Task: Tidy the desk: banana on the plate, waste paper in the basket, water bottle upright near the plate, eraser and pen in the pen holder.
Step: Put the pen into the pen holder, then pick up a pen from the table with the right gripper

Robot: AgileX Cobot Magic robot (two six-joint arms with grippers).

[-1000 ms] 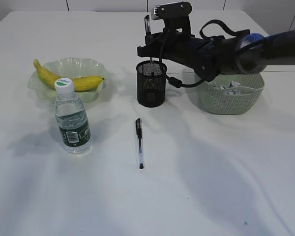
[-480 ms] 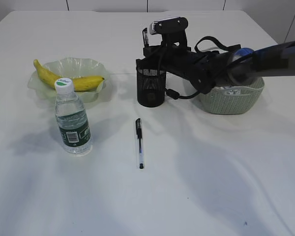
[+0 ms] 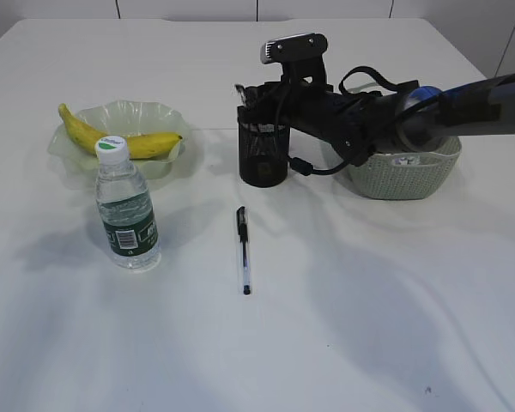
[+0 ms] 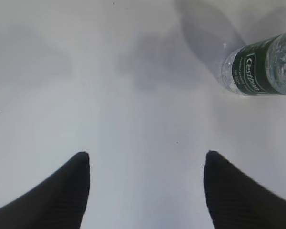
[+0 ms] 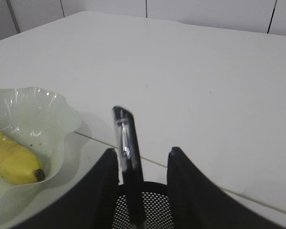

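While the right gripper hung directly over the black mesh pen holder, its two dark fingers stood parted in the right wrist view, with a black pen standing upright between them, its lower end dipping into the mesh rim; whether the fingers touched that pen could not be told, though a gap showed on its right side. A second pen lay flat on the white table, in front of the holder and well apart from it. Behind and to the left, the banana rested in the pale green plate, and the water bottle stood upright just in front of that plate. Crumpled waste paper sat inside the woven basket, right of the holder and partly hidden by the right arm. From the left wrist view, the left gripper hovered over bare tabletop with its fingers spread wide and nothing between them, the bottle's green label near the upper right corner. No eraser could be made out.
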